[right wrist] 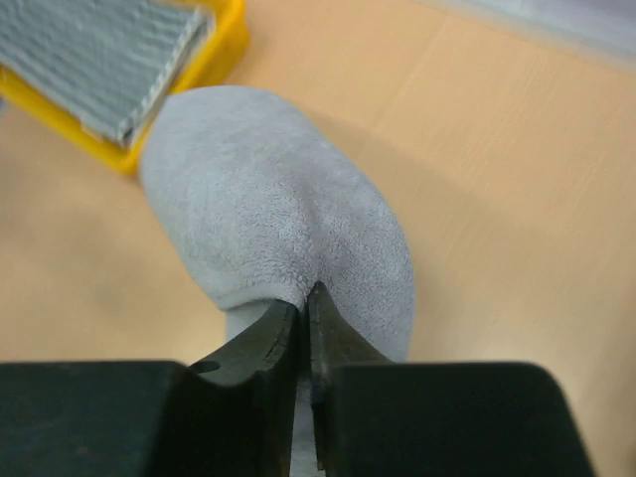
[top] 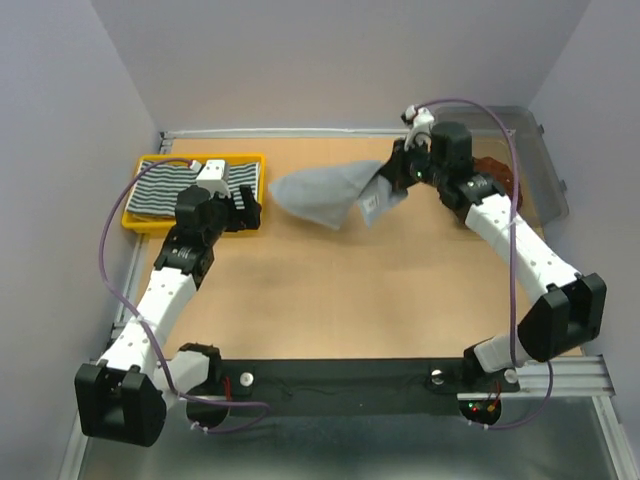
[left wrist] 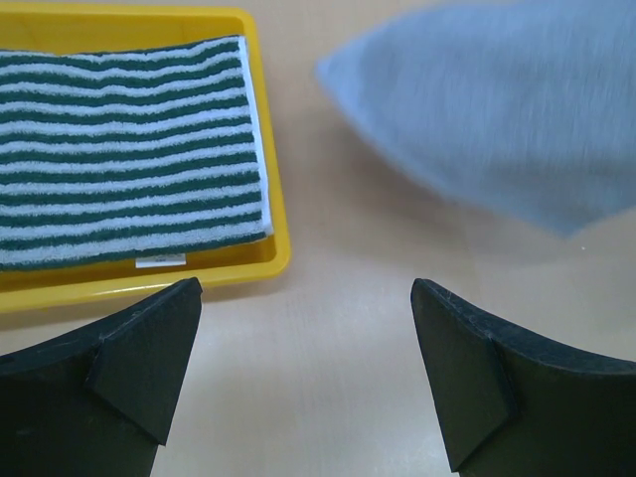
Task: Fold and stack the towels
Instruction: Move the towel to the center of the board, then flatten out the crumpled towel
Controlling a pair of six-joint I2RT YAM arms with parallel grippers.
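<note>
Top external shows you one striped towel (top: 165,187) folded in the yellow tray (top: 140,225); your right claw (right wrist: 308,298) clamps the grey towel (right wrist: 278,199) over the far bench (top: 350,290), left claw (left wrist: 306,293) spread apart. Grey awaits folding and stacking.

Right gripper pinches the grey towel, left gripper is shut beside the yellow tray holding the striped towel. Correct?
No: the left gripper is open wide and empty, as the left wrist view shows. The right gripper does pinch the grey towel, and the striped towel lies in the yellow tray.
</note>
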